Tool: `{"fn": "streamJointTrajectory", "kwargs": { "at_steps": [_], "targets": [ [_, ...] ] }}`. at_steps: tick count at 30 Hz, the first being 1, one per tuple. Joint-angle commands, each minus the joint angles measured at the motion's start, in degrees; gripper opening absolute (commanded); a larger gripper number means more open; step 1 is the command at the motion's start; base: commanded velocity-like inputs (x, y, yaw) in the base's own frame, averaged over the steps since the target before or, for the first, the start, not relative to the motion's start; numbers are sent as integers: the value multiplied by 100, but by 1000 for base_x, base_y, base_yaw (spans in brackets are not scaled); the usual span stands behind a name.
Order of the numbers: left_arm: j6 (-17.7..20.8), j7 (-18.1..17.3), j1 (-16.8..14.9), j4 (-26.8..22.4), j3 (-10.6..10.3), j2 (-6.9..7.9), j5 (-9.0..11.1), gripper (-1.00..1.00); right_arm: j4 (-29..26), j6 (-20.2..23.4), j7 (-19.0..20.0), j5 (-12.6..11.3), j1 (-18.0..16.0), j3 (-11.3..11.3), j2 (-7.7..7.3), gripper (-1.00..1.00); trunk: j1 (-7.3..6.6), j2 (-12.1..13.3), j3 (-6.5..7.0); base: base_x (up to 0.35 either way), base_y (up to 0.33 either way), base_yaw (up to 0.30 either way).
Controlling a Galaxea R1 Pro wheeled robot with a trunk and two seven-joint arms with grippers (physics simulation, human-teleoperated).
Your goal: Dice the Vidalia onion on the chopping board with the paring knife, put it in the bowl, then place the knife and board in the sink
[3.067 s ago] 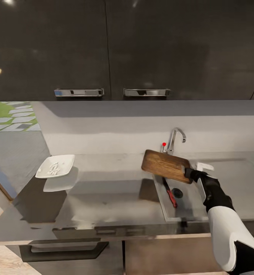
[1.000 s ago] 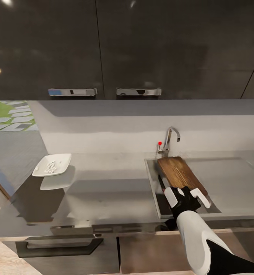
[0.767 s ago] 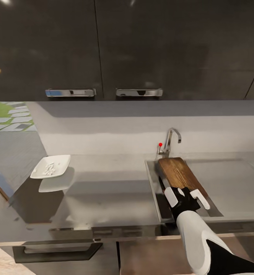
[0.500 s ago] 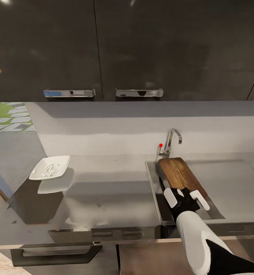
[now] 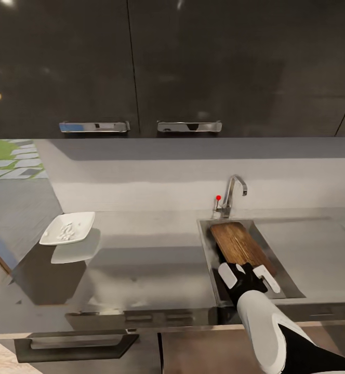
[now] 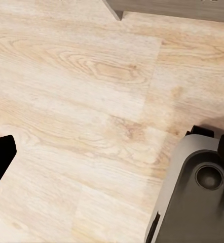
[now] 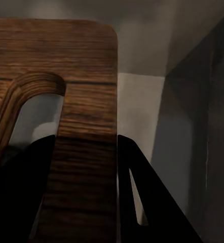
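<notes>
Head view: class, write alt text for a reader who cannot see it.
The right gripper holds the near end of the chopping board, which lies lengthwise in the sink below the faucet. Far to the left on the countertop, the bowl holds pale pieces.

— What's the dark brown rectangular wooden chopping board like?
— Grained wood, matt, lying in the grey brushed-steel sink.
— And the long grey steel countertop?
— Smooth, mirror-like; it reflects the glossy white squarish bowl. The curved chrome faucet shines, and the dark upper cabinets are glossy.
</notes>
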Motion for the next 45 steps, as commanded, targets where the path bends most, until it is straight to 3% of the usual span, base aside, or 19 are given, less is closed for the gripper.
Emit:
{"fn": "streamJointTrajectory", "kwargs": {
  "at_steps": [1, 12, 20, 24, 38, 39, 45],
  "targets": [
    [-30, 6, -10, 22, -47, 2, 37, 100, -6, -26, -4, -31, -4, 1, 2, -100, 4, -12, -12, 101, 0, 0],
    [-29, 6, -10, 22, -48, 1, 37, 100, 1, -26, -8, -30, 4, -10, 2, -100, 4, -12, -12, 137, 0, 0],
    [-29, 6, -10, 22, -48, -2, 38, 100, 421, -44, 1, -59, 22, -23, -305, -100, 4, -12, -12, 2, 0, 0],
    [-29, 6, -10, 22, -48, -2, 38, 100, 470, -183, 1, -60, 21, -22, -377, -100, 4, -12, -12, 0, 0, 0],
    [-29, 6, -10, 22, -48, -2, 38, 100, 480, -202, 1, -69, 22, -13, -383, -100, 4, -12, -12, 0, 0, 0],
    [-29, 6, -10, 22, -48, -2, 38, 100, 480, -202, 1, -73, 22, -12, -380, 100, 4, -12, -12, 0, 0, 0],
    [-30, 6, -10, 22, -48, -2, 38, 100, 480, -202, 1, -78, 22, -12, -375, 100, 4, -12, -12, 0, 0, 0]
  ]
}}
